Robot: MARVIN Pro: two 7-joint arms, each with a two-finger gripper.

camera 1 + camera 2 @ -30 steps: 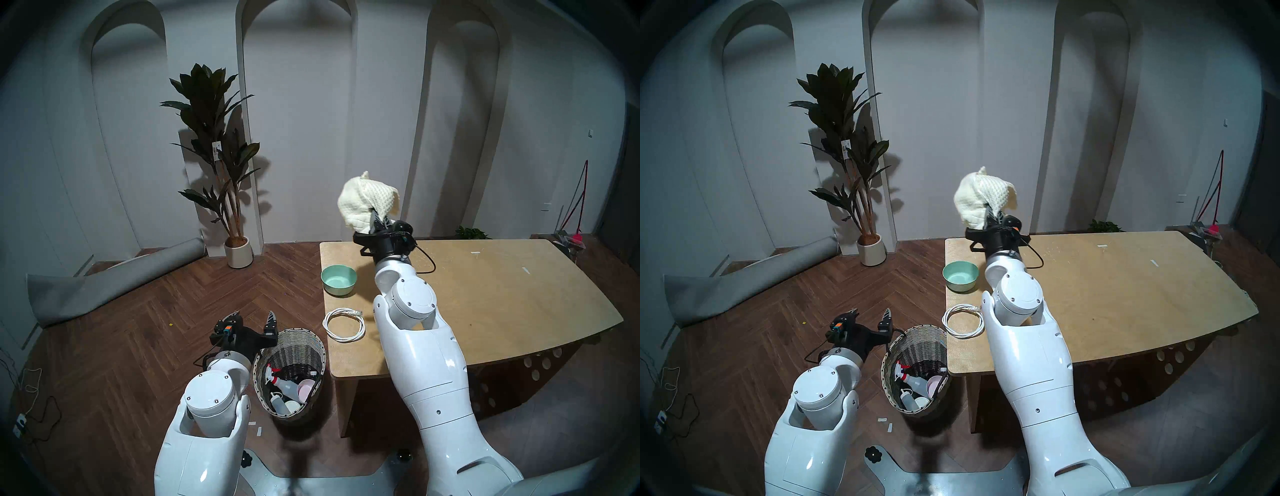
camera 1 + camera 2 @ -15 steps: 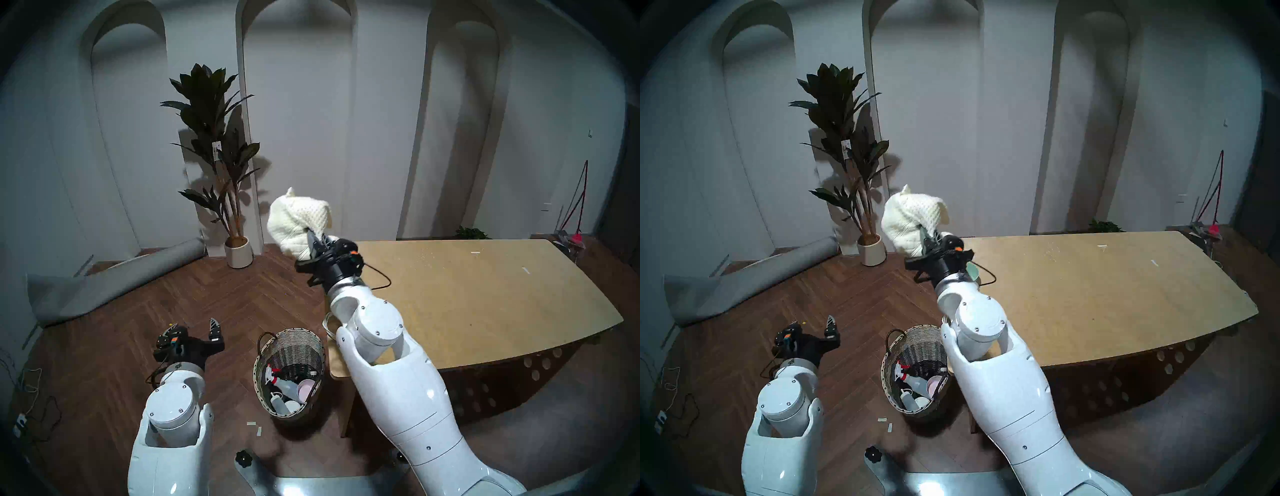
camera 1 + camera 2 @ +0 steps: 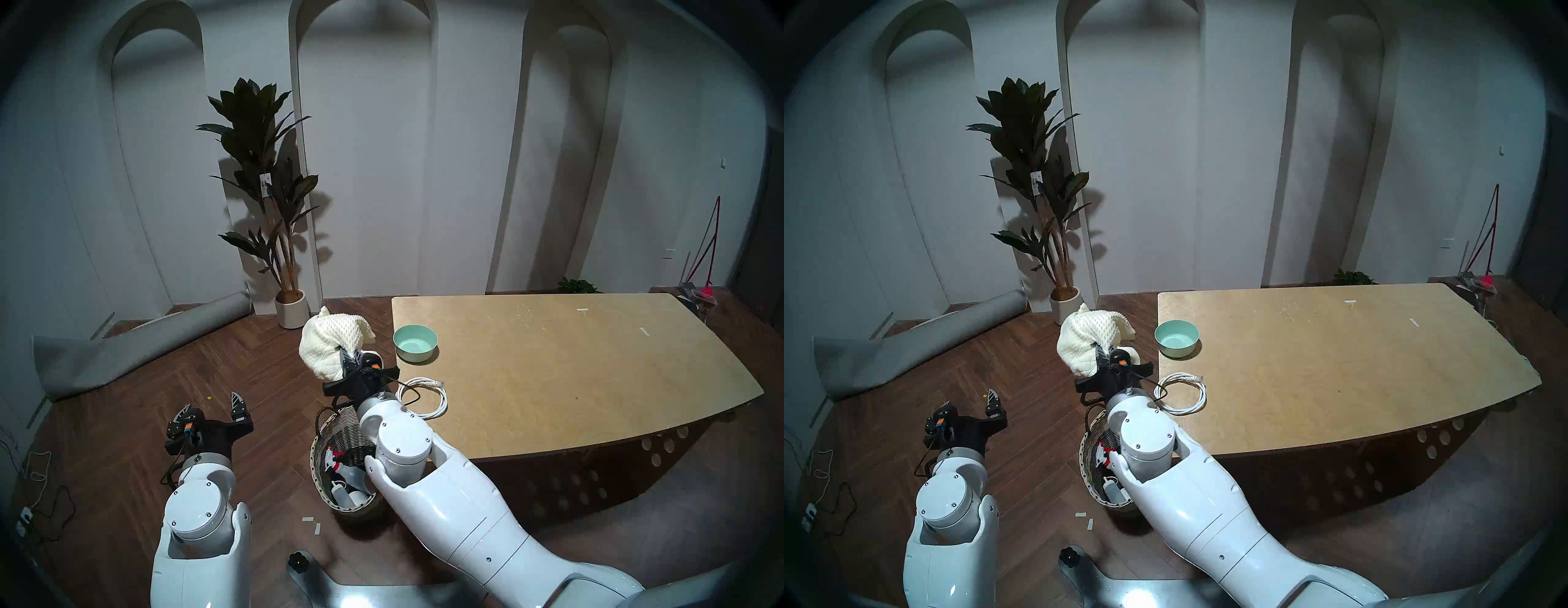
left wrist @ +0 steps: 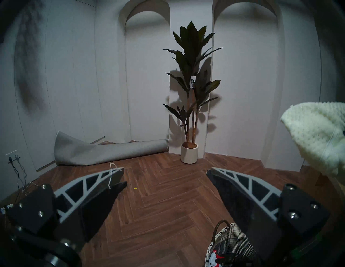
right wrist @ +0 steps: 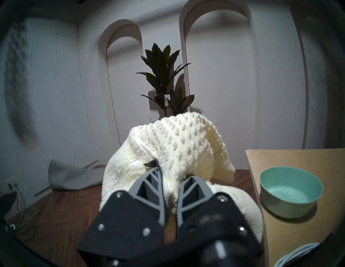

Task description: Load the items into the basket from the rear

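Note:
My right gripper (image 3: pixel 345 354) is shut on the cream waffle-knit cloth (image 3: pixel 326 339), holding it in the air off the table's left edge, just beyond the wicker basket (image 3: pixel 316 458). The right wrist view shows the fingers pinching the cloth (image 5: pixel 177 141). The basket stands on the floor under my right forearm, which hides part of it. The mint-green bowl (image 3: pixel 415 343) and the white cable coil (image 3: pixel 432 397) lie on the wooden table (image 3: pixel 572 373) near its left edge. My left gripper (image 3: pixel 210 403) is open and empty, high over the floor left of the basket (image 4: pixel 229 240).
The basket holds spray and squeeze bottles (image 3: pixel 345 471). A potted plant in a white pot (image 3: pixel 292 308) stands by the back wall, with a rolled grey mat (image 3: pixel 140 344) to its left. Loose wires (image 3: pixel 34 488) lie at the far left floor.
My right arm swung left and down with the cloth, from above the table's far-left corner to off its left edge, just beyond the basket. My left arm drew left, away from the basket.

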